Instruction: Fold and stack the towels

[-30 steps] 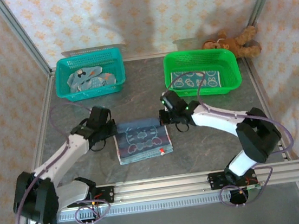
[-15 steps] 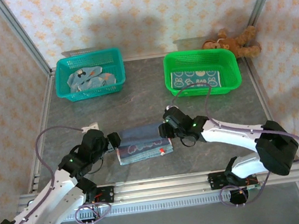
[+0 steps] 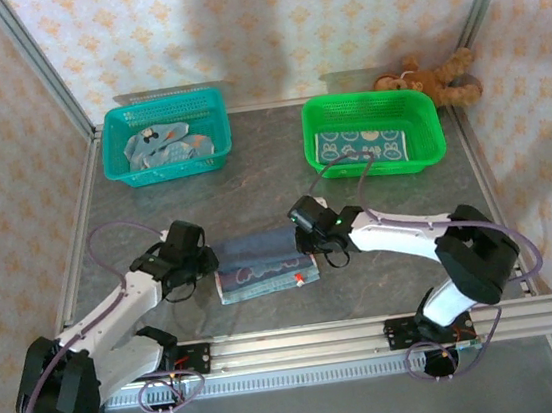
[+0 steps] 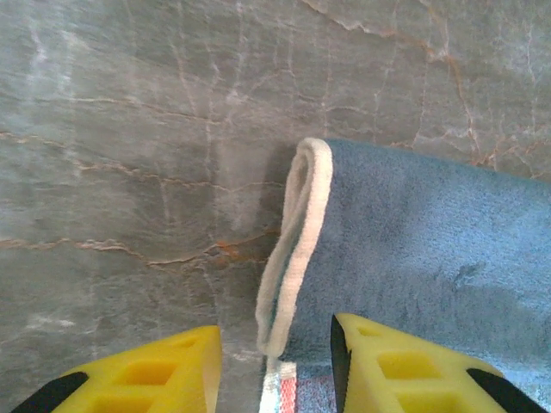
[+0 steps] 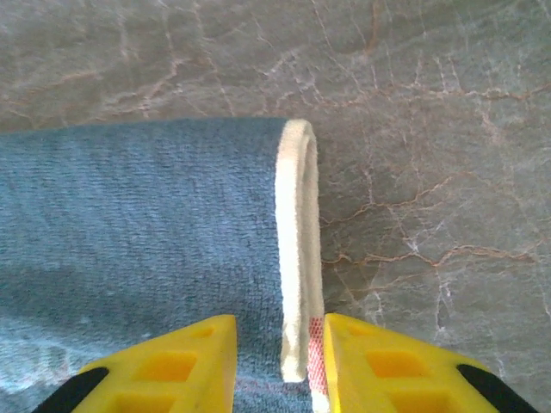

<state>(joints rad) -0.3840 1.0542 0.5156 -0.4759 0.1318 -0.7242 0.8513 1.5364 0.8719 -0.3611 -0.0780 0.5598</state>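
A blue towel [image 3: 263, 265] lies folded into a narrow band on the grey marble table, with its printed side and a small red tag at the near edge. My left gripper [image 3: 207, 263] stands at the band's left end. In the left wrist view the towel [image 4: 430, 249] shows its white hem between the apart yellow fingers of the left gripper [image 4: 274, 340], with gaps on both sides. My right gripper [image 3: 312, 240] is at the right end. There the towel [image 5: 138, 215] has its hem lying between the right gripper's [image 5: 280, 331] parted fingers, unpinched.
A teal basket [image 3: 113, 151] at the back left holds crumpled towels [image 3: 163, 147]. A green basket [image 3: 429, 137] at the back right holds a folded towel [image 3: 359, 146]. A brown teddy bear [image 3: 432, 79] lies behind it. Metal frame rails edge the table.
Both grippers drew the towel's far edge toward the near side and let go, leaving a narrower band. Both sets of jaws, shut a second ago, now stand apart around the hems.
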